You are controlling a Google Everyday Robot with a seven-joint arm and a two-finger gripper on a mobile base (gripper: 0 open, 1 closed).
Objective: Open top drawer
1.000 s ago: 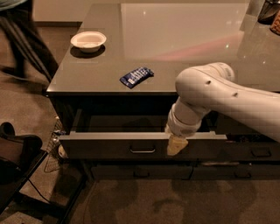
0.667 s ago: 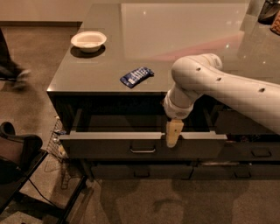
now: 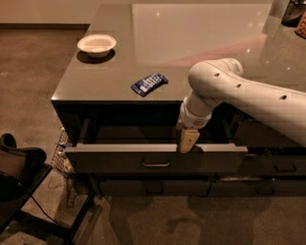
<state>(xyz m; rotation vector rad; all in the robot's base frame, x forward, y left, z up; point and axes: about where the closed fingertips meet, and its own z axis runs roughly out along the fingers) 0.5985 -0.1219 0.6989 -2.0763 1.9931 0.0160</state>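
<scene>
Dark countertop (image 3: 201,33) sits above top drawer (image 3: 105,162), which is pulled partly out. The gripper (image 3: 189,141) hangs at the drawer's front lip, grip state unreadable. Risk: it slips off the lip or snags when withdrawing.

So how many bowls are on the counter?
1: a white bowl near the counter's left edge. Some dark things at the far right corner are unclear. The pincer is at the open top drawer's front edge.
</scene>
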